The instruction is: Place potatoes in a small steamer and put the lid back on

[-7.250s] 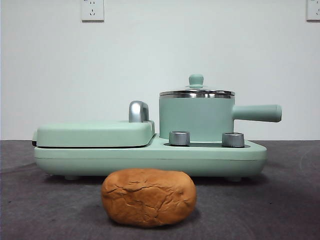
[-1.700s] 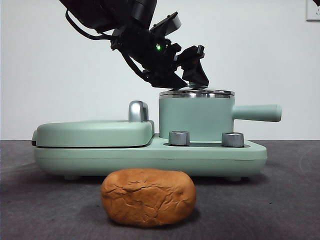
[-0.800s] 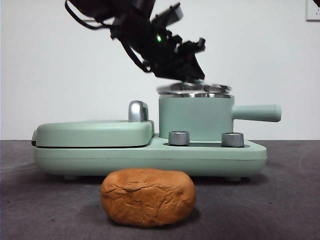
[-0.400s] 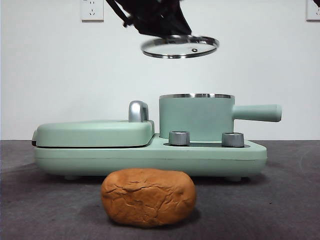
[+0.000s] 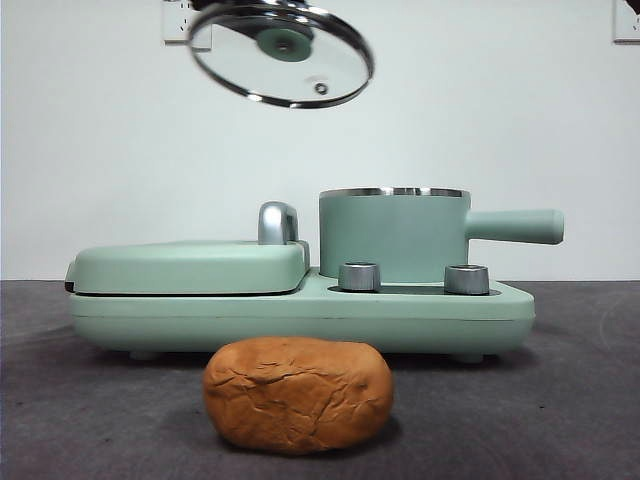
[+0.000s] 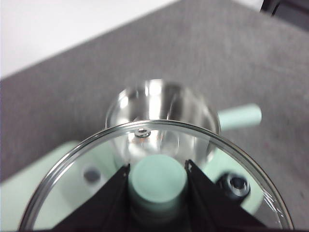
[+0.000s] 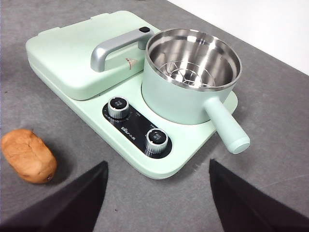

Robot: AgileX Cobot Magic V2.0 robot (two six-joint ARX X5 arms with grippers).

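Observation:
The potato [image 5: 298,394] is an orange-brown wrinkled lump on the grey table in front of the appliance; it also shows in the right wrist view [image 7: 28,155]. The small steamer [image 5: 393,232] stands open on the mint-green base, its steel inside and rack visible [image 7: 192,60]. My left gripper [image 6: 157,179] is shut on the mint-green knob of the glass lid [image 5: 281,54], holding it tilted high above the griddle side, left of the steamer. My right gripper [image 7: 158,193] is open and empty, high above the table in front of the base.
The flat mint-green griddle cover [image 5: 188,266] with a steel handle [image 5: 277,222] sits left of the steamer. Two steel dials [image 5: 359,276] face the front of the base [image 5: 300,320]. A white wall stands behind.
The lid has left the steamer, risen, moved left and tilted toward the camera. The arm has gone up out of the front view. The potato and steamer have not moved.

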